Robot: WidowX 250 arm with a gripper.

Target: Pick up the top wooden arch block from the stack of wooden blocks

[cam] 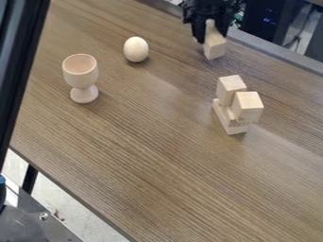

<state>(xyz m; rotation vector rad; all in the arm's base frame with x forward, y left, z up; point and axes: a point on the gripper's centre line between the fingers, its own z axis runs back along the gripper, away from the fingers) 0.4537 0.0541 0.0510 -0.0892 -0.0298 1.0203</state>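
Observation:
At the top edge, right of the middle, the black gripper (210, 34) hangs over the far side of the table, shut on a pale wooden block (215, 46). The block's lower end sticks out below the fingers; whether it touches the table I cannot tell. Nearer the camera and slightly to the right stands a small stack of wooden pieces: a long flat block (227, 120) at the bottom, with an upright block (230, 89) and another block (247, 107) side by side above it.
A wooden egg (136, 49) stands on the brown table (157, 156) left of the gripper. Further left is a wooden goblet (81, 78), upright. A dark post (22, 66) crosses the left edge, and the table's near edge runs diagonally at lower left.

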